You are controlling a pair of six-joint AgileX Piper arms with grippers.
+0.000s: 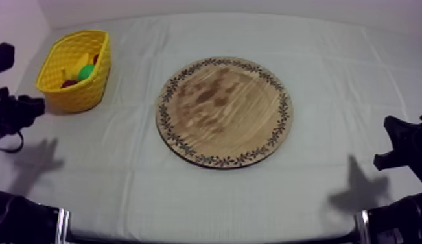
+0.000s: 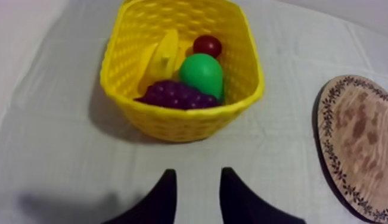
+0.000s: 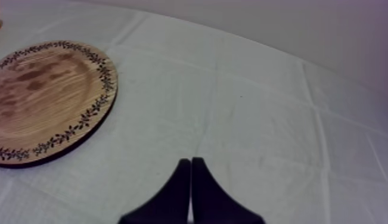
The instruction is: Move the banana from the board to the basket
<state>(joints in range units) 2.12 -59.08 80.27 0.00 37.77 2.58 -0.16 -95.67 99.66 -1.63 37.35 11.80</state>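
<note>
The yellow banana (image 2: 163,55) lies inside the yellow basket (image 2: 172,122), leaning on its left wall. With it are a green pear (image 2: 201,74), a bunch of purple grapes (image 2: 175,95) and a small red fruit (image 2: 207,45). The round wooden board (image 1: 224,111) in the middle of the table is bare. My left gripper (image 2: 198,173) is open over the cloth just in front of the basket, holding nothing. In the top view the left gripper (image 1: 32,107) sits at the left edge near the basket (image 1: 74,71). My right gripper (image 3: 190,164) is shut on nothing, well right of the board (image 3: 47,95).
The basket stands at the far left of the table, close to the cloth's edge. In the top view my right gripper (image 1: 391,130) rests low at the right edge. Open cloth lies between the basket and the board, and to the board's right.
</note>
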